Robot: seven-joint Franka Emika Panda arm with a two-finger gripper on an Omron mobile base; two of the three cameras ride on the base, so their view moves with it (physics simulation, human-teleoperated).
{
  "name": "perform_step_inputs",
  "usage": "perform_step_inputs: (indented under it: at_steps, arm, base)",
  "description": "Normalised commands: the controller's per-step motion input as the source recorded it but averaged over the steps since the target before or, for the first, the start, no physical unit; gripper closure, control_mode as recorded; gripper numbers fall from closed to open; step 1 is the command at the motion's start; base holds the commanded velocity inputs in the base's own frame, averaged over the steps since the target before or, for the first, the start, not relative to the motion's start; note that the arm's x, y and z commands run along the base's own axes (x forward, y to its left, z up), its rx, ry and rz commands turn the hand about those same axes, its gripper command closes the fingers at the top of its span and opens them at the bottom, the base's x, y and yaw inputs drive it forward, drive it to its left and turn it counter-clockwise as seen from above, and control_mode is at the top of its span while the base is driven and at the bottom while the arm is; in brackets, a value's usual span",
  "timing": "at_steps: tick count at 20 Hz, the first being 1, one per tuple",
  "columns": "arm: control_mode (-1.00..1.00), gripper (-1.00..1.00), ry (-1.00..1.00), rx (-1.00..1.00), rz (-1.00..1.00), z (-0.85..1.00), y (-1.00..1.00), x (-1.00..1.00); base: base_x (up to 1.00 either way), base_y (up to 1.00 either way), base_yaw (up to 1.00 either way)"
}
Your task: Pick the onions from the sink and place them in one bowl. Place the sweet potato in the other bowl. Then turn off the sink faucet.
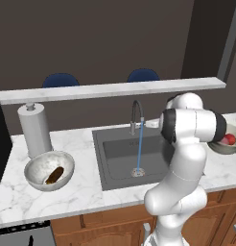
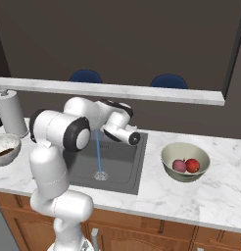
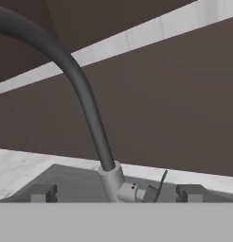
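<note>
- Faucet (image 3: 85, 99) was the thing in view: we saw its dark gooseneck rising from the lower centre of the hand view and arching off to the upper left, with its base collar and small side lever (image 3: 154, 191) low in the frame.
- We saw the hand (image 3: 116, 193) with its two fingertips set wide apart, one at lower left and one at lower right, the faucet base between them in the picture; nothing was held.
- We noted a blue stream of water (image 1: 140, 149) falling from the spout to the drain at the centre of the left base view, so the tap was on.
- We found the sink (image 1: 115, 163) with no vegetables visible in the basin in either base view.
- We saw the two onions (image 2: 186, 165) lying side by side in the olive-beige bowl (image 2: 185, 149) at centre right of the right base view.
- We saw the sweet potato (image 1: 54, 175) lying in the mottled grey bowl (image 1: 43, 163) on the tabletop (image 1: 76, 192) at lower left of the left base view.
- We judged the sorting done and the last step open: shutting off the water.
- We judged that the next move called for bringing a fingertip against the lever and pushing it; whether the hand was touching it yet, we could not tell.
</note>
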Motion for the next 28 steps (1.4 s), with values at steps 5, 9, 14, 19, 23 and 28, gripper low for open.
perform_step_inputs:
  at_steps: [5, 9, 14, 19, 23, 28]
  arm:
    - [-1.00, -1.00, 0.00, 0.00, 0.01, -0.13, 0.00, 0.13]
    - [-1.00, -1.00, 0.00, 0.00, 0.00, -0.14, 0.00, 0.15]
    - [-1.00, -1.00, 0.00, 0.00, 0.00, -0.11, 0.00, 0.17]
    - [-1.00, -1.00, 0.00, 0.00, 0.00, -0.08, 0.00, 0.17]
    - [-1.00, -1.00, 0.00, 0.00, 0.00, -0.08, 0.00, 0.20]
    - [-1.00, -1.00, 0.00, 0.00, 0.00, -0.12, 0.00, 0.19]
  base:
    - [0.00, 0.00, 0.00]
    - [0.00, 0.00, 0.00]
    - [0.00, 0.00, 0.00]
    - [0.00, 0.00, 0.00]
    - [0.00, 0.00, 0.00]
    - [0.00, 0.00, 0.00]
